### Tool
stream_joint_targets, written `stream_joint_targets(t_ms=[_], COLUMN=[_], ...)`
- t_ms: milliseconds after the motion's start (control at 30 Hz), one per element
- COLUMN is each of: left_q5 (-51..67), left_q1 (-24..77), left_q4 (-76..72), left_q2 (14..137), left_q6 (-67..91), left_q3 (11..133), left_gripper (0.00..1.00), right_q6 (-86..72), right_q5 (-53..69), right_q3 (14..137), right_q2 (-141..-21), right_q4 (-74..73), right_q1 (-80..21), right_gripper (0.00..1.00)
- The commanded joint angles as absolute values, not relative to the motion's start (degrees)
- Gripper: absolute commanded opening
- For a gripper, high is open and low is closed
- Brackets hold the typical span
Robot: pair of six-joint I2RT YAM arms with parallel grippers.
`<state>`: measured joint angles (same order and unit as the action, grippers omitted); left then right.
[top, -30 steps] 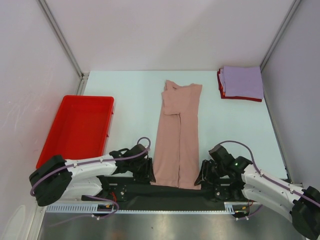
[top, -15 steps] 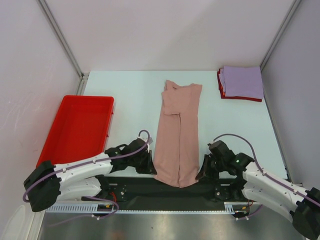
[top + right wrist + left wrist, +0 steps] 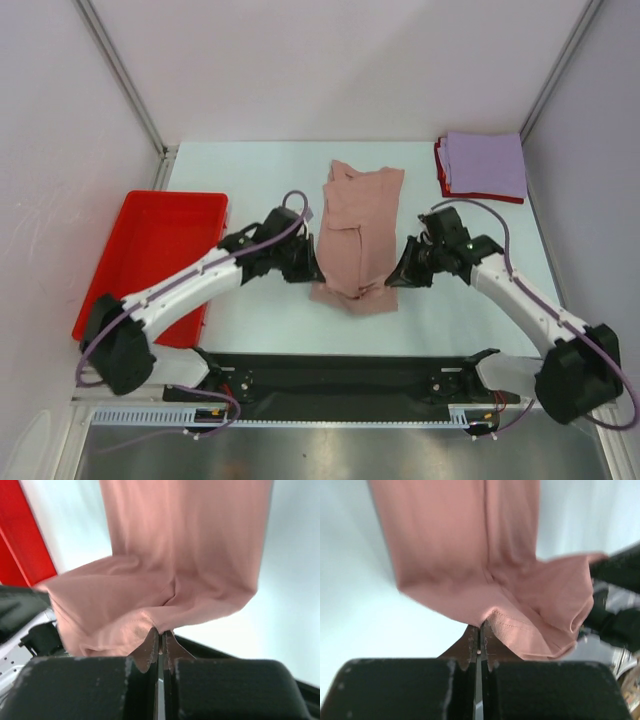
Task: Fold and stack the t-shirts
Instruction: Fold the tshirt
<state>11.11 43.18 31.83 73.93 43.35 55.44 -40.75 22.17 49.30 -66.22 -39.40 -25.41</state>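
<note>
**A:** From above, what has changed in the last second?

**B:** Both arms were low at the near edge, one on each side of the dusty-pink t-shirt [image 3: 358, 235], which lay as one long strip. Now the left arm [image 3: 200, 280] and right arm [image 3: 510, 290] have swung in toward mid-desk. The left jaws and right jaws are each clenched on a near corner of the shirt, so the near half is doubling over the far half. I judge the crosswise fold is under way but not yet laid flat.

**A:** Left wrist view?

**B:** The left jaws are pinched tight on the stitched hem [image 3: 510, 627], and blurred pink cloth stretches away beyond them.

**A:** Right wrist?

**B:** The same. The right jaws are closed on the opposite corner, with cloth sagging between the two grips.

**A:** And the surroundings?

**B:** A pale desk [image 3: 250, 180], a red tray [image 3: 150, 260] at left and the folded lavender-on-red stack [image 3: 485, 165] at the far right corner. Plain pale walls [image 3: 330, 60] stand around it.
</note>
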Motion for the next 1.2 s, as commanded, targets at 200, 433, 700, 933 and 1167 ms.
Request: stream_joint_targets(t_ms=[200, 433, 700, 933, 1167], left_q5=[12.66, 12.48, 12.92, 14.24, 14.59], left_q1=[33.93, 30.95, 27.95, 27.16, 26.9], left_q4=[40.6, 44.83, 46.49, 46.58, 47.11], left_q2=[99.89, 111.96, 119.0, 123.92, 125.86], left_q6=[29.55, 26.63, 26.46, 26.63, 26.1], left_q3=[80.14, 92.63, 100.63, 106.78, 107.49], left_gripper=[0.0, 0.0, 0.0, 0.0, 0.02], right_q6=[-26.46, -23.38, -22.76, -23.47, -23.47], right_q5=[27.25, 27.69, 28.74, 28.3, 27.86], right_q3=[65.73, 73.99, 82.35, 84.29, 84.2], right_q2=[-88.58, -98.78, -107.83, -111.18, -111.27], right_q4=[-39.55, -39.46, -39.9, -39.81, -39.29], right_q1=[-16.88, -13.71, -11.61, -10.72, -9.67], right_gripper=[0.0, 0.0, 0.0, 0.0, 0.0])
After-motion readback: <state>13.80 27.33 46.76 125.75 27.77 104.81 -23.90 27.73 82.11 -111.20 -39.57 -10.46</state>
